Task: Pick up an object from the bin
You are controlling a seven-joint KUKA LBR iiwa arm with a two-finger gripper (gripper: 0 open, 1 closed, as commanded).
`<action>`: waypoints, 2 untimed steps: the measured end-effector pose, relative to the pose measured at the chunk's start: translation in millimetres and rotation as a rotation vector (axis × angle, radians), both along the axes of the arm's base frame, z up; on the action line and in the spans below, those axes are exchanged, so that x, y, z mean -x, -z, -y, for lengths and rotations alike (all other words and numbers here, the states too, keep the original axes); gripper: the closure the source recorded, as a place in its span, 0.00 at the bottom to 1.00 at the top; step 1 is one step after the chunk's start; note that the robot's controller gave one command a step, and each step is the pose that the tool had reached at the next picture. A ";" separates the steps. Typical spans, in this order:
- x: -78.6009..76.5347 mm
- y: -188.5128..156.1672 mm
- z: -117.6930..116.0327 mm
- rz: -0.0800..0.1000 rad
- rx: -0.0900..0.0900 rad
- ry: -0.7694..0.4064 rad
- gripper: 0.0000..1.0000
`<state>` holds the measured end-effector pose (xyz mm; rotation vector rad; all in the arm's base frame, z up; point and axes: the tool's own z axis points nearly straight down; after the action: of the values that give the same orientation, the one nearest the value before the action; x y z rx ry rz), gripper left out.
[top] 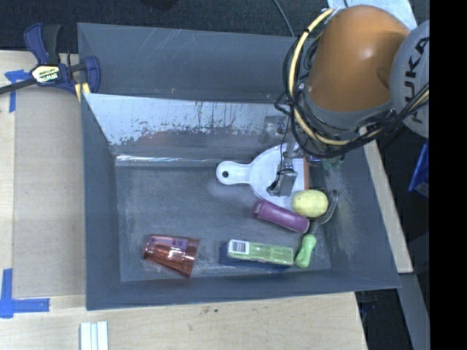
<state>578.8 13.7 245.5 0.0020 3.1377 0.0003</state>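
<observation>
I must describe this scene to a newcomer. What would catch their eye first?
The arm's big orange cover at the upper right, with the gripper below it over a white flat utensil near the middle of the bin. Close by lie a yellow-green ball and a purple cylinder; a reddish clear cup lies apart at the lower left.

Arm [412, 49] in from the right, orange-capped wrist [354, 49] steeply down

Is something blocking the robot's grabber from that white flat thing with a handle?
Nothing visible does. The gripper hangs right over the white flat plastic paddle; the purple cylinder and yellow-green ball lie beside it.
</observation>
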 end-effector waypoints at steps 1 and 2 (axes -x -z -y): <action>0.0 0.0 0.0 0.000 0.000 0.000 0.00; 3.8 54.6 -16.7 -0.001 -0.001 0.171 0.00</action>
<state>575.0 30.4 190.9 0.2704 3.1273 0.0010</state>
